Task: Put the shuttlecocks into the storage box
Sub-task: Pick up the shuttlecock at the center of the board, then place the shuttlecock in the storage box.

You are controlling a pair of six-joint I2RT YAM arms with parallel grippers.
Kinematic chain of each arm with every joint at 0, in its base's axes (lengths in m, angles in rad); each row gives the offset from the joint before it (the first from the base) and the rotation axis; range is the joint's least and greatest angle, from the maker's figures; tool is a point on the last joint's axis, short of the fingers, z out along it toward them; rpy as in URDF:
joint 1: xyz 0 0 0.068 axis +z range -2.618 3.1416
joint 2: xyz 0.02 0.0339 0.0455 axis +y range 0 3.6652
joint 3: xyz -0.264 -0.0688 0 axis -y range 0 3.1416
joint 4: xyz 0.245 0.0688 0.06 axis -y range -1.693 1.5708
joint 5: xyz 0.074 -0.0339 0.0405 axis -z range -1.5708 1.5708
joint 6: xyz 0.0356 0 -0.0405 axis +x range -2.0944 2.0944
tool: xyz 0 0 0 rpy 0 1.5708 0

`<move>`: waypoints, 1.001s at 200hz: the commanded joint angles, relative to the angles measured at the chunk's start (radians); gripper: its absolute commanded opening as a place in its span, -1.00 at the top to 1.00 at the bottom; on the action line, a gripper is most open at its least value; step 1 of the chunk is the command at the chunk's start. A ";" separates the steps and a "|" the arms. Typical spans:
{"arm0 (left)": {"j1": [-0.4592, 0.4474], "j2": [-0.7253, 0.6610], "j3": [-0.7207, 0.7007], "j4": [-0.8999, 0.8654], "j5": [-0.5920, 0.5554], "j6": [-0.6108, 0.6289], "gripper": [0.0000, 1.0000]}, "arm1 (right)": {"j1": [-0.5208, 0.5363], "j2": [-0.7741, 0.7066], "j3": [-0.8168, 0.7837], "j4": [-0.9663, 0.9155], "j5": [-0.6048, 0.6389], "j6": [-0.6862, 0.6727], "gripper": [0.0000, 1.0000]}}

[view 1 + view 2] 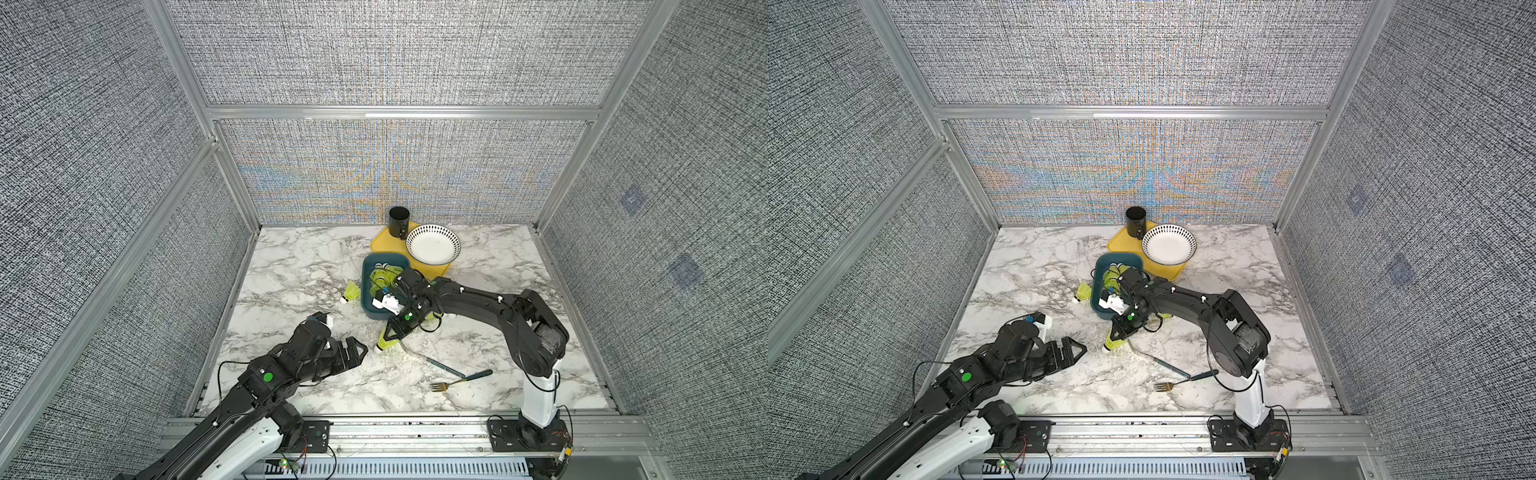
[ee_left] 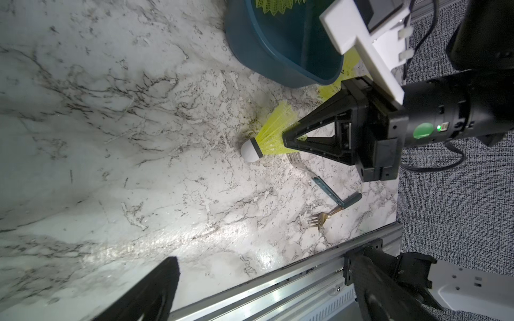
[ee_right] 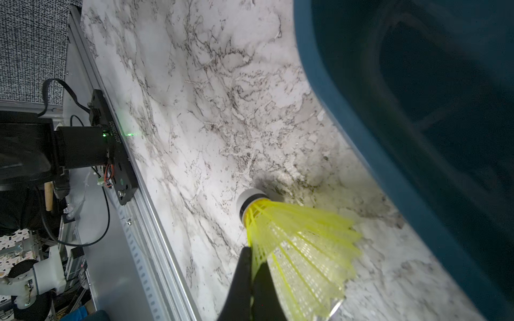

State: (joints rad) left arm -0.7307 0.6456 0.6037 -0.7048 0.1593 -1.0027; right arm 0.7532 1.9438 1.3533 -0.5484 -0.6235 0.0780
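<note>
Yellow-green skirt pinched: your right gripper (image 2: 286,139) is clenched on 1 shuttlecock (image 2: 275,125), its tip at the marble (image 2: 139,139), just beside the storage box (image 2: 267,58). Grasp step. Next, lift it over the rim and release it inside. Your left gripper (image 1: 353,353) gapes, idle.

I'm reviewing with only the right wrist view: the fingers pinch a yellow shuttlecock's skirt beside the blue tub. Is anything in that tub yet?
Observer: Yes, both top views show several shuttlecocks lying inside the storage box.
Operator: Are any loose outside it?
Observer: At least one loose shuttlecock lies just outside the box's wall, on the robot's left.
Operator: And the left arm?
Observer: The left gripper is open and empty, on the robot's near side, well apart from the box.
</note>
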 commanded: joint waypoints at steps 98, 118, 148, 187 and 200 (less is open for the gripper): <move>0.002 0.061 0.037 0.140 -0.013 -0.009 -1.00 | -0.003 -0.187 -0.041 0.029 -0.099 0.152 1.00; 0.001 0.075 0.049 0.170 -0.024 -0.018 -1.00 | -0.019 -0.205 -0.026 0.055 -0.101 0.196 1.00; 0.001 0.104 0.070 0.216 -0.037 -0.031 -1.00 | -0.058 -0.224 0.002 0.110 -0.085 0.285 1.00; 0.001 0.137 0.074 0.286 -0.077 -0.063 -1.00 | -0.104 -0.249 -0.009 0.208 0.011 0.452 1.00; 0.001 0.147 0.068 0.315 -0.096 -0.075 -1.00 | -0.108 -0.248 -0.001 0.210 0.076 0.497 1.00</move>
State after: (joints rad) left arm -0.7307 0.7788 0.6731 -0.4686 0.1116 -1.0523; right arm 0.6525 1.7008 1.3472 -0.3985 -0.6579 0.4435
